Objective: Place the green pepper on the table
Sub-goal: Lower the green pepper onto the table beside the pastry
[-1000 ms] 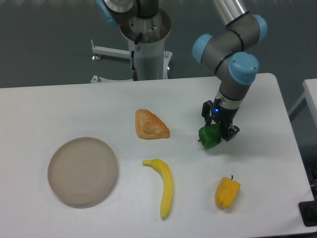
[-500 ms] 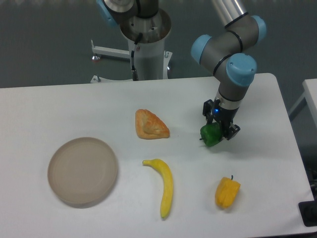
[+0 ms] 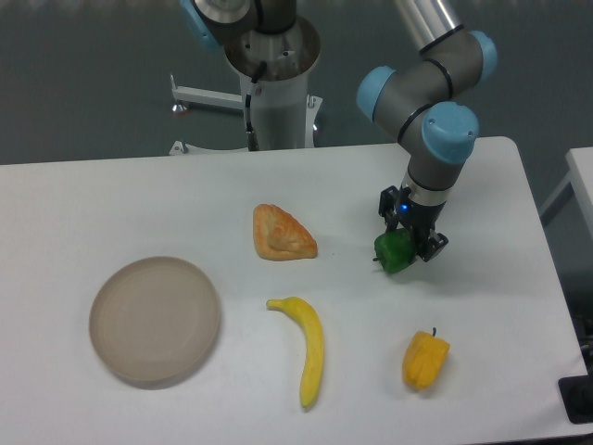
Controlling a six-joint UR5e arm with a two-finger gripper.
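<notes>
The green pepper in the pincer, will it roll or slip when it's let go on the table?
The green pepper looks rounded and glossy, so it may rock or roll a little once the pincer releases it. Its lumpy lobes should probably stop it soon. The shiny skin suggests it could slip on the smooth white table if nudged.

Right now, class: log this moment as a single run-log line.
arm: over table right half | jaws: closed on green pepper | pepper: low, table contact unclear | plate: empty
</notes>
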